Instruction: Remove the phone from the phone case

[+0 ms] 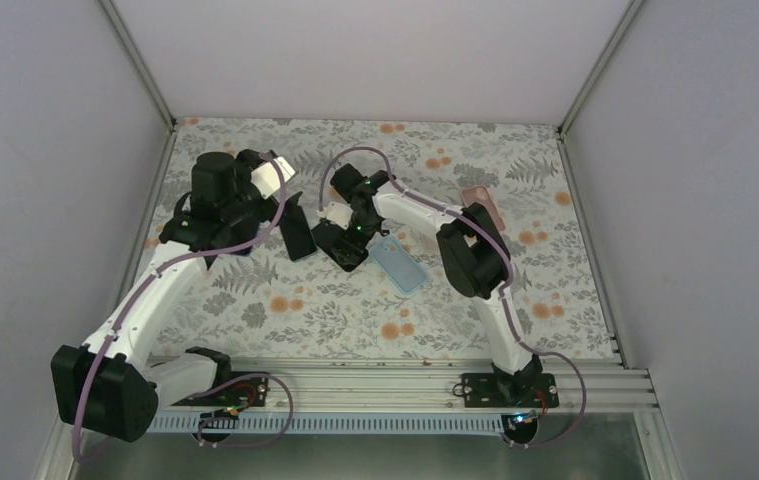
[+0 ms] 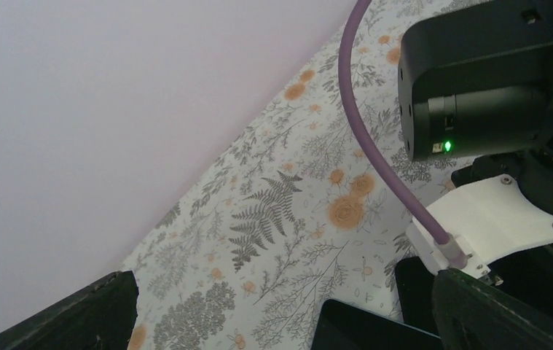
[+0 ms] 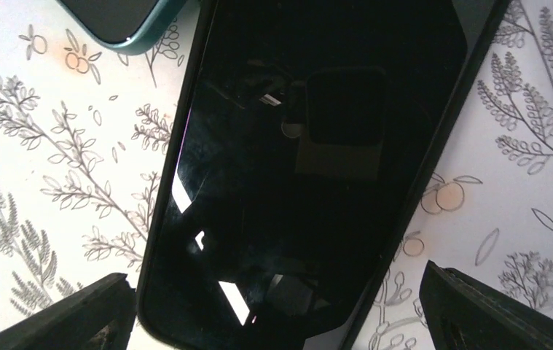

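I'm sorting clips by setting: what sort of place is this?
Probably a lab robot cell, not a home: plain pale walls box in the floral tabletop, and the left arm and right arm are bolted to an aluminium rail.

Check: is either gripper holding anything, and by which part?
Nothing is held: left gripper and right gripper are open; the right one straddles the black phone, unclamped.

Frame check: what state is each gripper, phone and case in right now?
left gripper: open, empty.
right gripper: open, straddling the black phone, not gripping it.
black phone: flat, screen up, dark; cased or not unclear.
second black phone: flat beside the left gripper.
blue case: flat on the cloth.
pinkish item: flat, partly hidden by the right arm.
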`<state>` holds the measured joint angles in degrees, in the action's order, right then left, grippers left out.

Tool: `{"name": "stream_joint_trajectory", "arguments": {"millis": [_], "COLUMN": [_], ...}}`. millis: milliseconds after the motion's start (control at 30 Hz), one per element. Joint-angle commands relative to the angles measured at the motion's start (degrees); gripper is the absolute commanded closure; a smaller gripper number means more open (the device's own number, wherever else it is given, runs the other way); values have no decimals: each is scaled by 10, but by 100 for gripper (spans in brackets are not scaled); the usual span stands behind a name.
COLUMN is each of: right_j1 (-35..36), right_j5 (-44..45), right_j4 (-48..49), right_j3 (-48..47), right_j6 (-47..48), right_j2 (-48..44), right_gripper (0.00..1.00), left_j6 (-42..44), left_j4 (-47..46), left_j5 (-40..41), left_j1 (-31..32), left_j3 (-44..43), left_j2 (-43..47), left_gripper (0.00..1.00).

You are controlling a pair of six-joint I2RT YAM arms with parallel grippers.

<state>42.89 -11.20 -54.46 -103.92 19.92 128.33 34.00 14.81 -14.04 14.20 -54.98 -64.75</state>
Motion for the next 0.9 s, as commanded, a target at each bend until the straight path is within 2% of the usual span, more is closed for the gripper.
{"name": "stream_joint_trajectory", "arguments": {"millis": [0, 233, 533, 733, 867], "right_j1": [13, 32, 61, 68, 66], "right_j5": [10, -25, 104, 131, 156], "right_j4": [0, -17, 10, -4, 18], "right_j3": [-28, -49, -42, -75, -48], "right_j6": [-14, -26, -51, -59, -44], "right_j2": [33, 46, 86, 128, 120], "right_gripper": [0, 0, 0, 0, 0], "left_j6": [-10, -11, -10, -4, -4], "left_j4": [-5, -5, -15, -12, -16], "left_j5": [-14, -16, -11, -5, -5], "left_j1": [-6, -10, -11, -11, -11], "left_j3": [4, 8, 16, 16, 20], "left_j2": [5, 3, -6, -17, -14], "left_gripper": [0, 0, 0, 0, 0]}}
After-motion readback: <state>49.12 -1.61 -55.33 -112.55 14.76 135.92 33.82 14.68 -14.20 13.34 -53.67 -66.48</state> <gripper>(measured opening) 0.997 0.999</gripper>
